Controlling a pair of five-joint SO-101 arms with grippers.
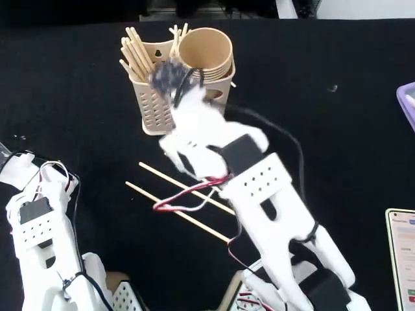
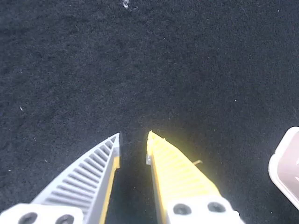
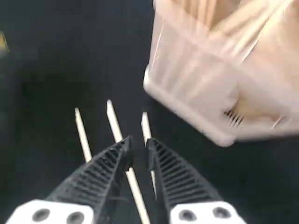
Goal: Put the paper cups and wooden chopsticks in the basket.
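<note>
A black table (image 1: 78, 97) bears a purple tray (image 1: 401, 98) at its edge.

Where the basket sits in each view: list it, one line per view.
High view: basket at top centre, beyond the loose chopsticks.
Right wrist view: basket just past the right claw, beside those chopsticks.
Left wrist view: left claw over black table.
Shared landmark: the loose chopsticks, high and right wrist views.

Paper cups (image 1: 205, 48) stand in the basket (image 1: 155, 110); loose chopsticks (image 1: 146, 194) lie before it.
</note>
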